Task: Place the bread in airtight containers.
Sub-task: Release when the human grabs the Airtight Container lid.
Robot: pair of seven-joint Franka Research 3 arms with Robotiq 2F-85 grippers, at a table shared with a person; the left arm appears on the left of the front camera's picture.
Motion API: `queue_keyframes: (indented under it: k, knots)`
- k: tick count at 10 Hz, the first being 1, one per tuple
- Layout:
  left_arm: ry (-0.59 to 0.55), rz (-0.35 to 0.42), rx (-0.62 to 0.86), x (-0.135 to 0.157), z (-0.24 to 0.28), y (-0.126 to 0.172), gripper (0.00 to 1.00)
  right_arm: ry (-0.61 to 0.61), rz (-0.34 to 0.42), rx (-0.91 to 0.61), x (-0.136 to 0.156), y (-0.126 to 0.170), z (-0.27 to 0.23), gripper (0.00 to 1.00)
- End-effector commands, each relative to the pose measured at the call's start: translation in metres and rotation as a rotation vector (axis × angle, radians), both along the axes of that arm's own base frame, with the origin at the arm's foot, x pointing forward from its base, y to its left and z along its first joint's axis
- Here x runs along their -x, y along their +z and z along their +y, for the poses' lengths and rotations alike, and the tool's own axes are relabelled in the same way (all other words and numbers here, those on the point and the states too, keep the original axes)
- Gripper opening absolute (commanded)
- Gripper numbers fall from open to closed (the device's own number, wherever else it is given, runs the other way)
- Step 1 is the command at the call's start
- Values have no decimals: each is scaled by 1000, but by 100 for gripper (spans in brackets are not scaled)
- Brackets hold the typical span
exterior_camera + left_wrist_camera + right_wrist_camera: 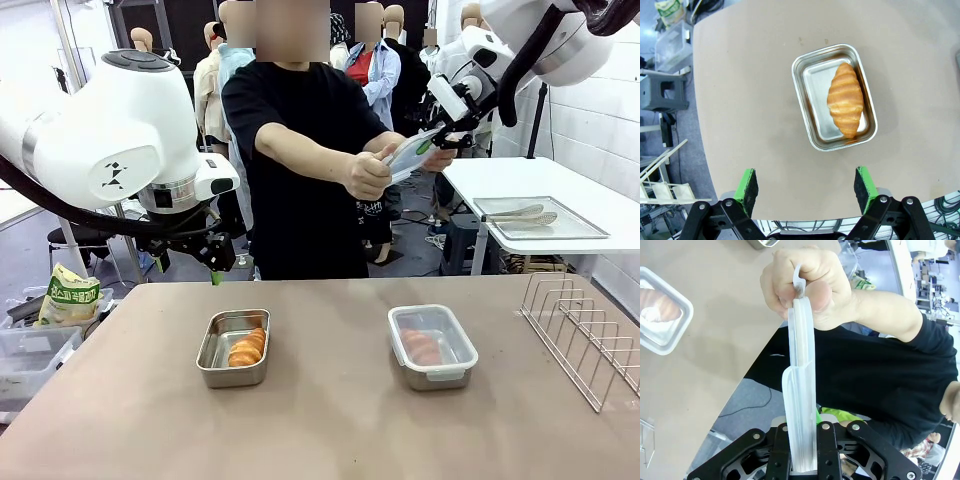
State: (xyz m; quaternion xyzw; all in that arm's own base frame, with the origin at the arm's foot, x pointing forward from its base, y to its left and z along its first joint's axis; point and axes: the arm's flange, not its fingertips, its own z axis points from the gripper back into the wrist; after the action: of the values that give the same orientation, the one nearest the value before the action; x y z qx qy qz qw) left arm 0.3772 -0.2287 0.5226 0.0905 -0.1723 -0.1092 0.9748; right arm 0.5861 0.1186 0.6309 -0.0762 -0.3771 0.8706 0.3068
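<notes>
An open steel airtight container [230,378] on the table's left half holds a golden croissant [247,347]. My left gripper [215,258] hovers open above the table's far edge; from its wrist I see that container [815,95] and its bread [845,99] beyond my left gripper [806,187]. The second container [430,380] sits right of centre, lidded, with a croissant [422,346] showing through the lid. High at the right, my right gripper [441,146] is shut on a clear lid [408,158]. A person's hand [364,175] grips the lid's other end [800,355].
A wire rack [590,335] stands at the table's right edge. Behind it, a white side table carries a flat tray [585,228] with tongs. A snack bag [68,295] and plastic bins sit off the table's left side. The person stands at the far edge.
</notes>
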Motion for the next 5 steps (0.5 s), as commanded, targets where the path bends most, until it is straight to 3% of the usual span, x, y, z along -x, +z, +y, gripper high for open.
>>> queue_keyframes:
  k: [1, 5]
  knots:
    - [-1, 5, -1, 0, 1, 1, 100, 0, 1, -1, 1, -1, 0, 0]
    - [-1, 5, -1, 0, 1, 1, 100, 0, 1, -1, 1, -1, 0, 0]
